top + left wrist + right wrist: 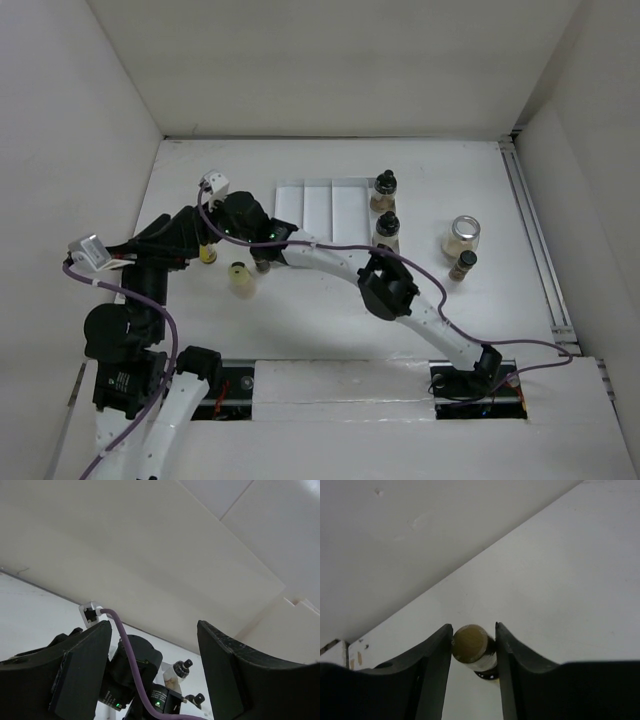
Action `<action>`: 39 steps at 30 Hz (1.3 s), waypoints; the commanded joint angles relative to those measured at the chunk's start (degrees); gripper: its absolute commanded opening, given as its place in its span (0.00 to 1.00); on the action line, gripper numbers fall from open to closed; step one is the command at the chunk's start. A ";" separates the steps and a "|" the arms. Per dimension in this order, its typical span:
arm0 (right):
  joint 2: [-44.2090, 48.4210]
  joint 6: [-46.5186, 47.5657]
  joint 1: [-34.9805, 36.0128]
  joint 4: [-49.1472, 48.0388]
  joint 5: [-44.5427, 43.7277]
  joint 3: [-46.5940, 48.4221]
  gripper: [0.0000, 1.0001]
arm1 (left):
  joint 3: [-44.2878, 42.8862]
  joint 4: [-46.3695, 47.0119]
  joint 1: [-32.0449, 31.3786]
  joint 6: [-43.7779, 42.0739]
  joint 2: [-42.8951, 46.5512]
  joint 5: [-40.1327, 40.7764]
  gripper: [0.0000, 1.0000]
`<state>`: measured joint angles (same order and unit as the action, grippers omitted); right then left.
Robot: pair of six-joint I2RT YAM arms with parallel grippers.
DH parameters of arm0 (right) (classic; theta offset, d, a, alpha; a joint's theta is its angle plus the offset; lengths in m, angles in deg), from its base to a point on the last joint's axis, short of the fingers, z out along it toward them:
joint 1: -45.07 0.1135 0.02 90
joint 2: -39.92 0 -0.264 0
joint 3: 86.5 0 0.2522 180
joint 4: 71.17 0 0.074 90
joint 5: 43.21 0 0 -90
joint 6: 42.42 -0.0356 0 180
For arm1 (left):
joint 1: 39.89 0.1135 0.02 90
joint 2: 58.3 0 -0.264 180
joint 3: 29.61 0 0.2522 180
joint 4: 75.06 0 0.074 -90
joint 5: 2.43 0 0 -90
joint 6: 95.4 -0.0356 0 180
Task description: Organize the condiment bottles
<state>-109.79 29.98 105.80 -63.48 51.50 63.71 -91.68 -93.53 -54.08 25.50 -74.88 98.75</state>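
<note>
In the right wrist view my right gripper (473, 626) is shut on a small condiment bottle (470, 644), which is tilted with its round tan end toward the camera and both fingers against it. From above, the right wrist (245, 217) hides that grip; a brown bottle (262, 263) shows just under it. My left gripper (154, 630) stands open with nothing between its fingers, close beside the right wrist (135, 665). A pale-topped bottle stands by the left gripper (203, 240).
The white divided tray (320, 205) lies at the back centre. Two black-capped bottles (385, 186) (387, 226) stand at its right edge. Further right are a wider clear jar (462, 232) and a dark bottle (462, 265). White walls enclose three sides.
</note>
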 commanded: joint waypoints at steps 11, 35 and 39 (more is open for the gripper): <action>7.48 -4.45 0.09 -14.14 -5.59 -10.30 0.31 | 2.08 4.53 -0.31 -1.19 1.11 -0.19 0.65; 26.84 -12.01 -13.17 -30.94 -4.45 -30.17 0.28 | 3.14 5.59 -0.31 -1.19 1.11 -0.19 0.65; 28.85 -11.49 -16.86 -30.41 -4.45 -31.76 0.28 | 3.14 6.11 -0.31 -1.19 1.11 -0.72 0.65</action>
<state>-85.75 19.22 90.85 -86.58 47.34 32.14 -88.76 -91.15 -54.08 25.08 -74.22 98.71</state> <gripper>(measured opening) 0.396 0.651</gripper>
